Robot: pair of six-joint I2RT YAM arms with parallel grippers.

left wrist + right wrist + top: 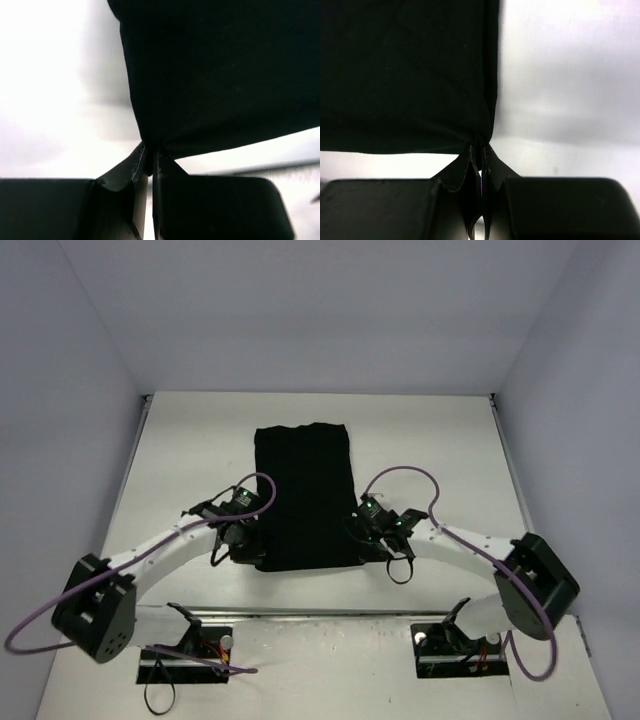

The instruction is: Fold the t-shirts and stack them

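- T-shirt (303, 495) (220, 75) (405, 75), plain black, lies as a long, narrow rectangle in the middle of the tabletop. Its short ends face the near and far edges, and the far end stops well short of the far edge.
- The left gripper (250, 552) (150, 150) has its jaws pressed together on the shirt's near-left corner, with cloth bunched between the tips.
- The right gripper (368, 552) (480, 150) pinches the near-right corner the same way.
- The table (440, 450) is matte white, and a soft grey shadow lies beside each long edge of the shirt.
- Pale lavender-grey walls (320, 310) enclose the left, far and right edges.
- Purple cables (405, 475) loop over both arms, whose bases sit at the near edge.
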